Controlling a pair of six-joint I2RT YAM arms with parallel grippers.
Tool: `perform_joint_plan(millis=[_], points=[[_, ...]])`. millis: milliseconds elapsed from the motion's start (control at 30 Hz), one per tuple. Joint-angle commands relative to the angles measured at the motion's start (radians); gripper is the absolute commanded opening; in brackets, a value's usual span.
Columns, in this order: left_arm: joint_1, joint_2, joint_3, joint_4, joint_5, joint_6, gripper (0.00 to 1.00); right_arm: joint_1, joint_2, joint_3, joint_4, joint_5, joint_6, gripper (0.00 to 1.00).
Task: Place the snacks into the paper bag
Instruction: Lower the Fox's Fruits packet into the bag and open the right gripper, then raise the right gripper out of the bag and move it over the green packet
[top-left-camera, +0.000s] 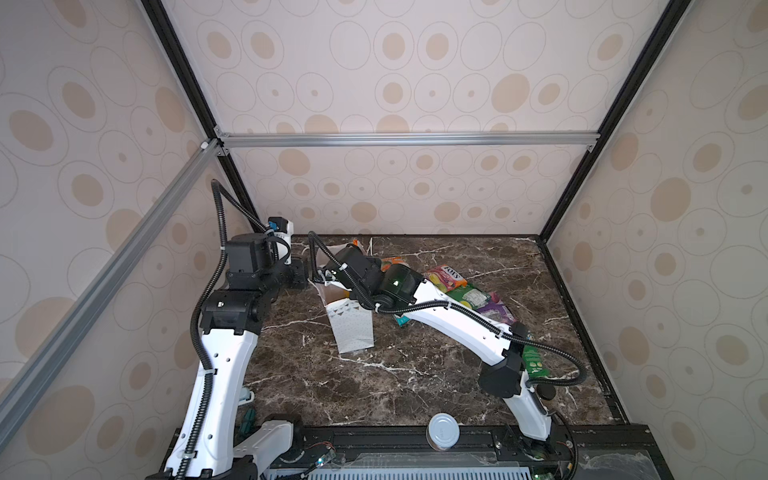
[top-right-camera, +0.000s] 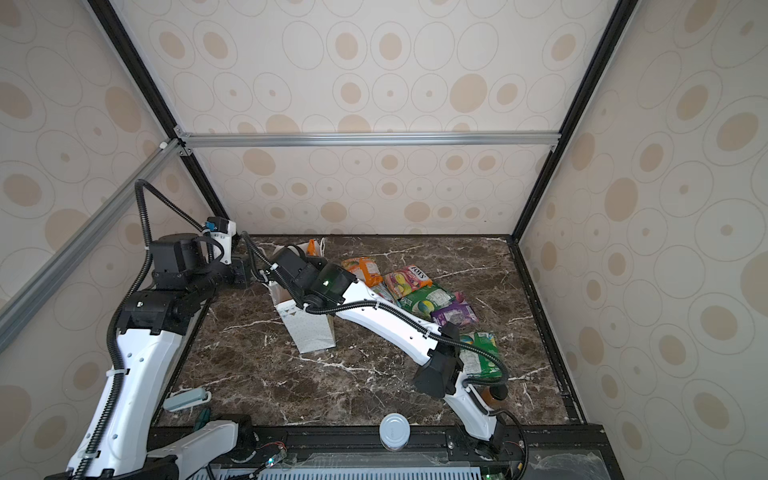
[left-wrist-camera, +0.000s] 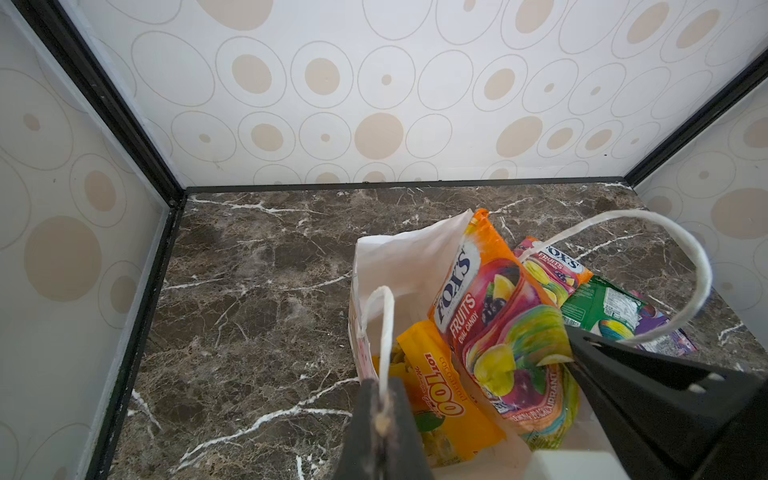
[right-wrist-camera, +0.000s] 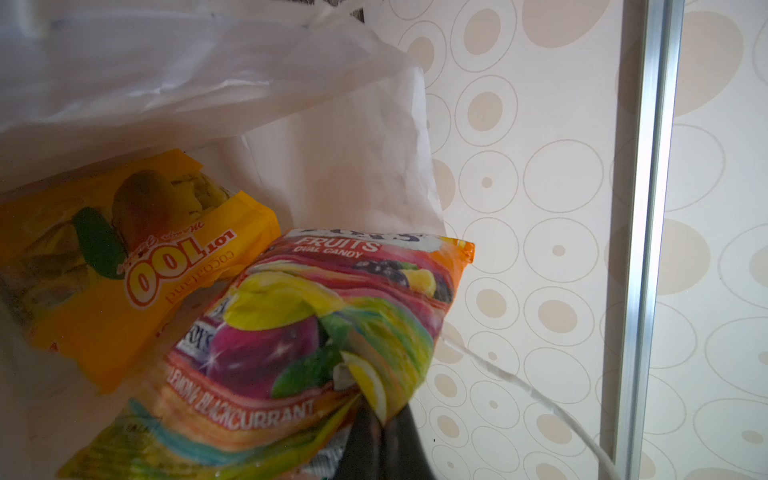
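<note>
The white paper bag (top-left-camera: 353, 328) (top-right-camera: 311, 332) stands left of the table's middle, leaning a little. In the left wrist view my left gripper (left-wrist-camera: 380, 419) is shut on one of its cord handles (left-wrist-camera: 386, 316). My right gripper (right-wrist-camera: 384, 419) pinches the edge of an orange Fox's packet (right-wrist-camera: 316, 324) (left-wrist-camera: 490, 316), which sits half inside the bag's mouth. A yellow packet (left-wrist-camera: 449, 399) (right-wrist-camera: 124, 266) lies inside the bag. Several snacks lie right of the bag: an orange one (top-right-camera: 365, 270), a pink Fox's one (top-right-camera: 407, 278), a green one (top-right-camera: 428, 301) and a purple one (top-right-camera: 455, 313).
Another green packet (top-right-camera: 478, 353) lies partly under my right arm. A silver-lidded can (top-right-camera: 394, 432) stands at the front edge, and an amber bottle (top-right-camera: 492, 395) stands by the right arm's base. A pale blue tool (top-right-camera: 187, 399) lies front left. Walls close three sides.
</note>
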Motion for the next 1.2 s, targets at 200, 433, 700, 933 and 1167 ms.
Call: perform_joint_plan(millis=[200,433,700,933,1167], points=[[-0.005,-0.022,0.011,0.016,0.009,0.025,0.00,0.009,-0.032,0.042,-0.024,-0.024,0.050,0.15],[-0.006,-0.019,0.011,0.016,0.012,0.025,0.00,0.014,-0.049,0.131,-0.078,-0.142,0.142,0.17],[-0.005,-0.019,0.011,0.016,0.009,0.026,0.00,0.014,-0.165,0.139,-0.098,-0.369,0.351,0.23],[-0.006,-0.016,0.021,0.008,0.018,0.024,0.00,0.011,-0.330,-0.029,-0.056,-0.408,0.468,0.23],[-0.006,-0.014,0.025,-0.002,0.027,0.021,0.00,0.010,-0.555,-0.339,0.066,-0.396,0.573,0.24]])
